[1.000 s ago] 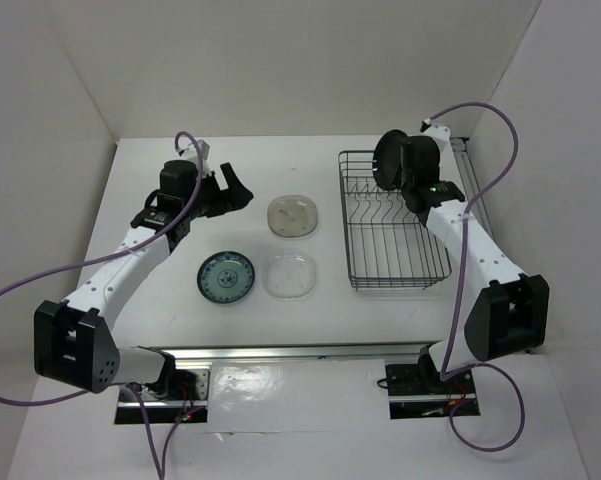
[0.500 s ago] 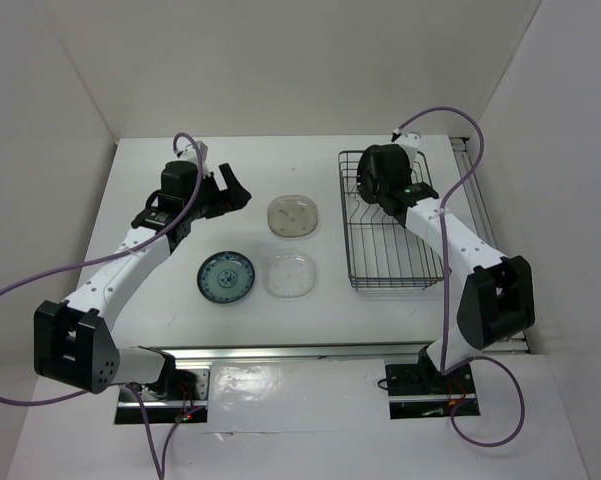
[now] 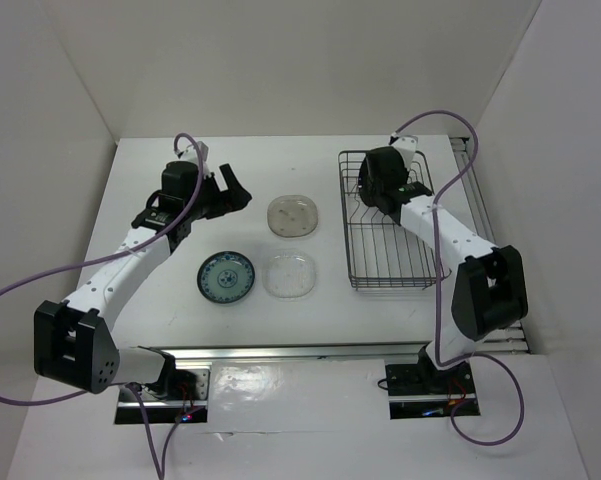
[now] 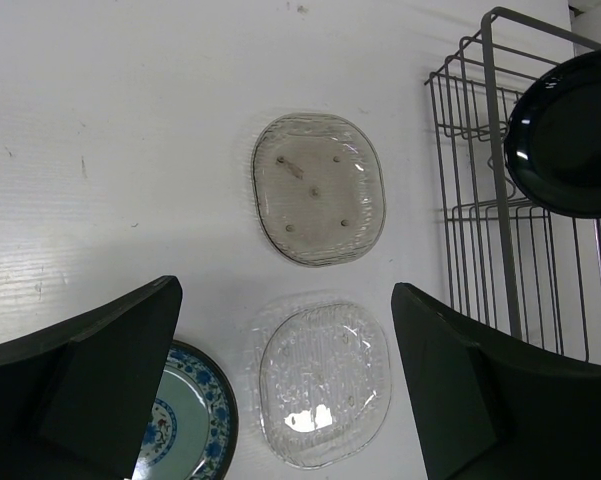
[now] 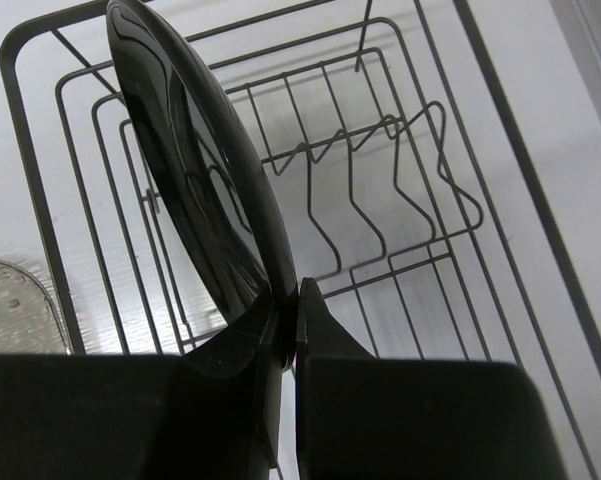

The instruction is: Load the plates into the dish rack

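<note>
Black plate [image 5: 195, 180] stands on edge, clamped in my right claw [image 5: 292, 320], over the dish rack [image 5: 400, 230]. My left claw [image 4: 285, 300] hangs wide apart; under it on the bench [image 4: 130, 120] lie the speckled clear plate [image 4: 318, 188], plain clear plate [image 4: 325, 382] and blue-green plate [image 4: 185, 420].

Right tool [image 5: 291, 305] swung black plate [image 5: 192, 175] leftward over dish rack [image 3: 400, 284], now nearer far-left corner.
</note>
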Motion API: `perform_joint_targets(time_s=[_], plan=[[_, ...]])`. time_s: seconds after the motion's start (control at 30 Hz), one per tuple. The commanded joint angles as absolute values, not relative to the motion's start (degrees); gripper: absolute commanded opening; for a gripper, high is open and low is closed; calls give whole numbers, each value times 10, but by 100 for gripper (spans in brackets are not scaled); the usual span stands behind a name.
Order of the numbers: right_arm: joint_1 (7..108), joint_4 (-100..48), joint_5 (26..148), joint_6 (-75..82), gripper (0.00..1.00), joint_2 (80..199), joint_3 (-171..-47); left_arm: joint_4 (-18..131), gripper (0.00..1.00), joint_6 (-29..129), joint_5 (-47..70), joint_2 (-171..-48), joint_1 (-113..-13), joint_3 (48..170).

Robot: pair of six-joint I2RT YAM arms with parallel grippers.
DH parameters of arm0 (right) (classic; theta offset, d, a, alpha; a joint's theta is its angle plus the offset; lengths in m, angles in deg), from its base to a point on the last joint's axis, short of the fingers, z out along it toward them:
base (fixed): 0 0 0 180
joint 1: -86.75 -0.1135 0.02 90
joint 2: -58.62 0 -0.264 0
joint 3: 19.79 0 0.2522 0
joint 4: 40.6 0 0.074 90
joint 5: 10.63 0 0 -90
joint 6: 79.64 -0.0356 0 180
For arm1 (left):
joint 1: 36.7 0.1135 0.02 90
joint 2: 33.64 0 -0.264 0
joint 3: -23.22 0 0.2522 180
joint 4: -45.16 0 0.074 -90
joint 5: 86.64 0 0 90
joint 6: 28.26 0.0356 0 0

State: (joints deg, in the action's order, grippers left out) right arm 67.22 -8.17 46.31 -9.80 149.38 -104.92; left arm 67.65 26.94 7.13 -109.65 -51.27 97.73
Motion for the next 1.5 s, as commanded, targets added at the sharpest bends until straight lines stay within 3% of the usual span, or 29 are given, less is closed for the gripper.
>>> perform_joint_targets(time_s=[0.0, 0.1, 0.27, 0.43, 0.53, 0.8, 0.93, 1.23, 1.37, 1.4, 1.47], plan=[[668, -93, 446, -113, 0, 1511, -1068, 656, 100, 265, 77, -1093, -518, 985], [668, -93, 446, -113, 7, 1522, -1074, 651, 100, 265, 83, -1098, -518, 985], [668, -98, 459, -113, 34, 1528, -1085, 616, 100, 270, 109, -1146, -518, 991], [657, -98, 465, -118, 83, 1540, -1091, 568, 100, 265, 116, -1222, -513, 997], [652, -92, 460, -118, 100, 1540, -1098, 555, 100, 265, 129, -1276, -513, 1026], [628, -77, 445, -122, 100, 1462, -1093, 571, 97, 276, 148, -1459, -532, 1163], [612, -66, 451, -117, 100, 1423, -1093, 596, 90, 282, 136, -1505, -538, 1203], [599, -66, 471, -117, 100, 1325, -1098, 630, 76, 287, 102, -1551, -555, 1220], [599, -60, 483, -117, 100, 1312, -1112, 630, 75, 287, 84, -1551, -555, 1207], [599, -60, 483, -117, 100, 1312, -1112, 637, 71, 287, 84, -1551, -555, 1207], [599, -60, 489, -117, 100, 1300, -1106, 657, 45, 292, 73, -1558, -555, 1217]])
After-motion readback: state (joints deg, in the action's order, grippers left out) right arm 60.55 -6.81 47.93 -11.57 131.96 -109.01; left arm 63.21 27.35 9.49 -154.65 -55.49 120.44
